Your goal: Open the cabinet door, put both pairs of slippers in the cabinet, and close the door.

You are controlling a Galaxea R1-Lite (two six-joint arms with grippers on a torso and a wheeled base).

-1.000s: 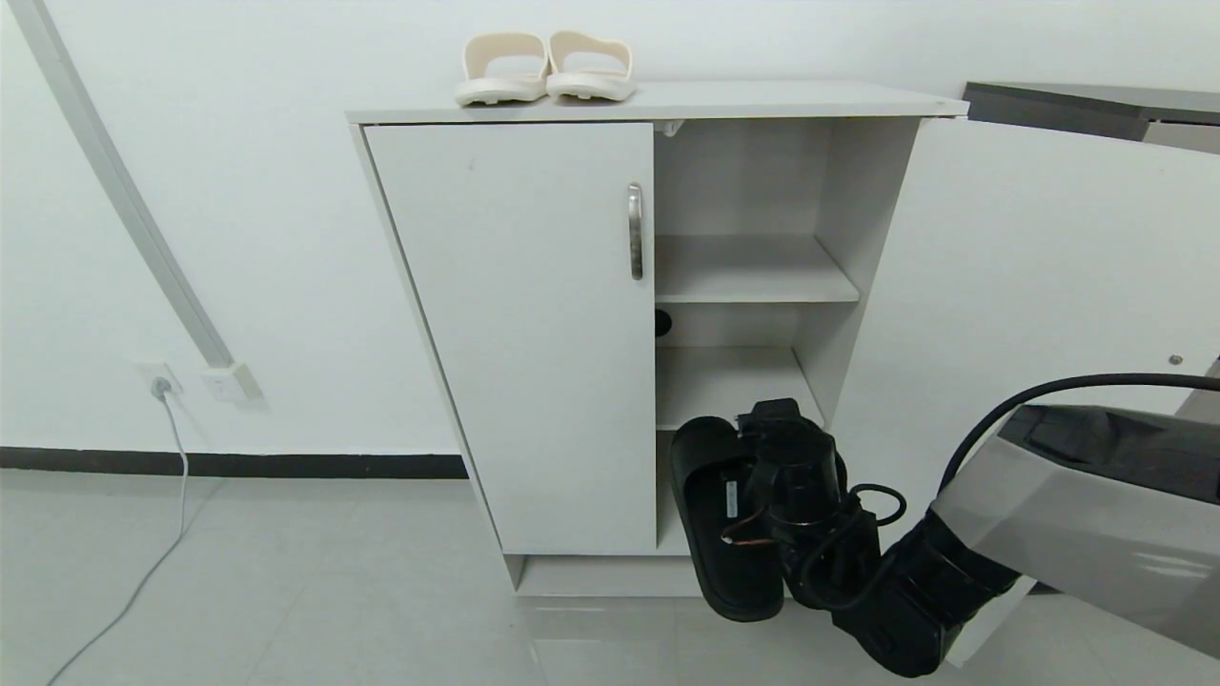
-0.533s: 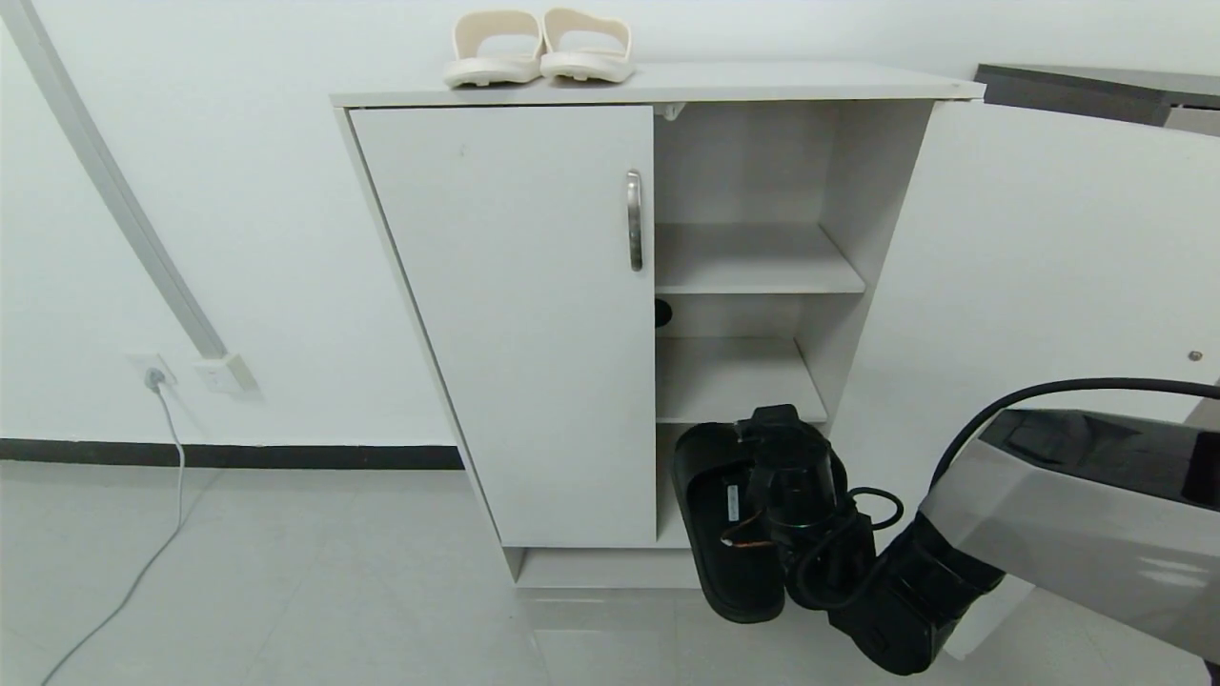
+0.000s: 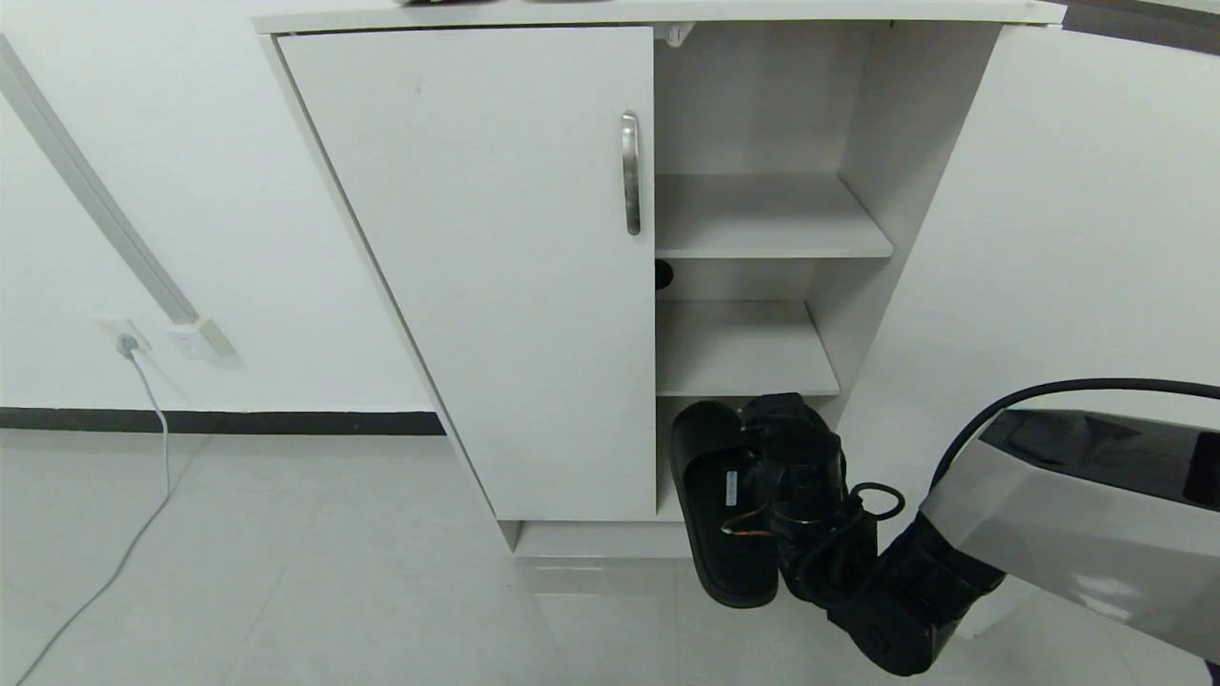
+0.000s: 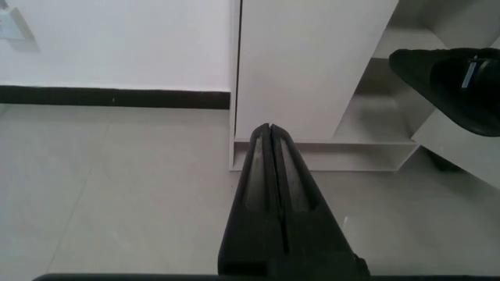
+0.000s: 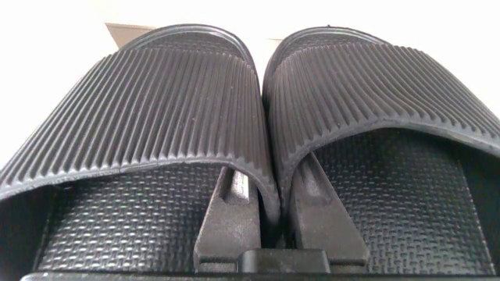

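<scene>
Door (image 3: 1048,238) on the right of the white laminate cabinet (image 3: 877,124) stood open; the left door (image 3: 477,267) was shut. Right pincer (image 5: 272,226) was clamped on the pair of black ribbed rubber slippers (image 3: 724,505), held at the mouth of the bottom compartment, partly outside it. Judged: first pair nearly in; second pair and door closing left. Entry ran narrow between the left door's edge and the side wall. Left pincer (image 4: 270,133), tips together, hung over the floor tiles (image 4: 117,195).

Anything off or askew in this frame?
Nothing stands out. The black slippers hang as a pair, pinched together by the right jaws in front of the cabinet's bottom opening, not yet set down inside. No damage or spill visible.
</scene>
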